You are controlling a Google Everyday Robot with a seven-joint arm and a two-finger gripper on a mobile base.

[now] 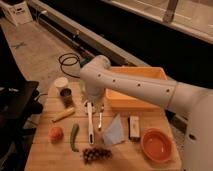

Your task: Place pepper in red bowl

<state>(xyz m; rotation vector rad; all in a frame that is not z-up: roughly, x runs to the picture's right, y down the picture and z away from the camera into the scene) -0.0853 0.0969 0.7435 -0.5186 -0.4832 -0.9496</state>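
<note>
While the pepper [74, 136] lies on the worktop [45, 157], we see the pincer [93, 100] hang released farther back, grasping nothing.

From the left we find a round orange fruit [56, 133] with a corn cob [63, 114] behind it, then the pepper just beside the fruit, lying lengthwise on the wood. Behind these stand a white cup [61, 83] and a dark can [66, 96]. Right of the can, the pincer hangs at the arm's end over the upper ends of a long white utensil [90, 125] and a fork [100, 117]. Grapes [96, 154] lie at the front edge, then a pale cloth [114, 132] and a small dark box [134, 127], with the tub [135, 95] behind. The bowl [156, 145] sits at the right front, well apart from the pepper.
</note>
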